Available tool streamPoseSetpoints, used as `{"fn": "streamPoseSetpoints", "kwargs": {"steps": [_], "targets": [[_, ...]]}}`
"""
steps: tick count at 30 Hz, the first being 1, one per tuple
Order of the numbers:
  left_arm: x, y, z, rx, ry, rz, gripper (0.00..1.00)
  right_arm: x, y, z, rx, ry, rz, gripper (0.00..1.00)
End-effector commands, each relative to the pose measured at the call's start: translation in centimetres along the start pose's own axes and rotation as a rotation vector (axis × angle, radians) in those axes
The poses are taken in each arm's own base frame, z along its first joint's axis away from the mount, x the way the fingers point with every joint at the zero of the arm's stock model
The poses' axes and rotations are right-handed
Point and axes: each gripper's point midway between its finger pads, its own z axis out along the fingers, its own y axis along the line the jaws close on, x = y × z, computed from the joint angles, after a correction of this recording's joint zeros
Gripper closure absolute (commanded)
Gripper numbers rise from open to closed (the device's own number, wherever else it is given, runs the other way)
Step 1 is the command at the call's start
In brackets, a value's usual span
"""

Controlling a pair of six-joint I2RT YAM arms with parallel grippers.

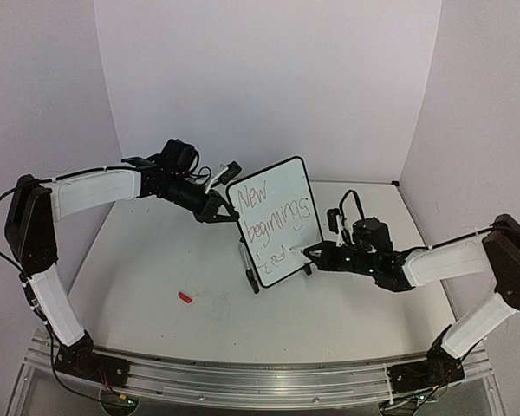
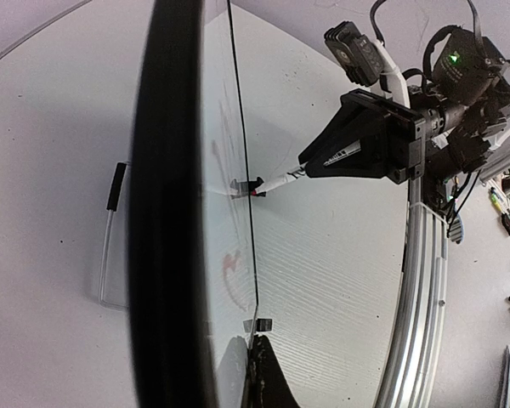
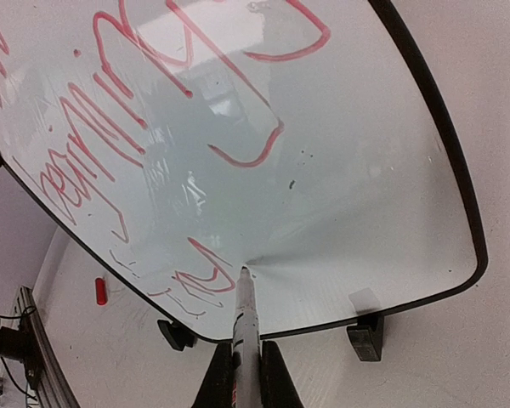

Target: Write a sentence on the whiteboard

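The whiteboard (image 1: 282,186) stands tilted on its two black feet (image 3: 367,336) at mid table. The sentence (image 1: 276,221) reads "New beginnings" with a few strokes of a third line below; in the right wrist view the lettering (image 3: 110,153) looks red. My left gripper (image 1: 218,208) is shut on the board's upper left edge; its view shows the black frame (image 2: 166,212) edge-on and one finger (image 2: 272,382). My right gripper (image 3: 246,378) is shut on a marker (image 3: 246,323), whose tip touches the board's lower part beside the third-line strokes. The right gripper also shows from above (image 1: 319,255).
A small red cap (image 1: 185,297) lies on the table left of the board and also shows in the right wrist view (image 3: 100,291). A thin clear-and-black piece (image 2: 110,229) sits on the table behind the board. White walls close in the table's back and sides.
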Motion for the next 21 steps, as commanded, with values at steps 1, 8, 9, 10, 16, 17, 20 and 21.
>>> {"fn": "streamPoseSetpoints", "kwargs": {"steps": [1,8,9,10,16,17,20,21], "targets": [[1.2,-0.3,0.4,0.000,0.041,0.008,1.00,-1.7,1.0,-1.1,-0.035,-0.058,-0.003,1.00],[1.2,-0.3,0.4,-0.001,0.041,0.008,1.00,-1.7,-0.1,-1.0,-0.010,-0.054,0.009,1.00],[1.2,-0.3,0.4,0.000,0.041,0.008,1.00,-1.7,-0.2,-0.9,-0.010,-0.052,0.009,1.00],[1.2,-0.3,0.4,0.000,0.041,0.008,1.00,-1.6,-0.3,-0.8,-0.008,-0.049,0.009,1.00],[1.2,-0.3,0.4,0.000,0.042,0.007,1.00,-2.3,-0.5,-0.4,-0.009,-0.054,0.006,1.00],[1.2,-0.3,0.4,0.000,0.041,0.007,1.00,-2.5,-0.4,-0.3,-0.013,-0.055,0.005,1.00],[1.2,-0.2,0.5,0.000,0.042,0.007,1.00,-2.8,-0.3,-0.2,-0.021,-0.057,0.001,1.00],[1.2,-0.2,0.5,0.000,0.043,0.006,1.00,-2.9,-0.2,-0.1,-0.025,-0.056,-0.001,1.00]]}}
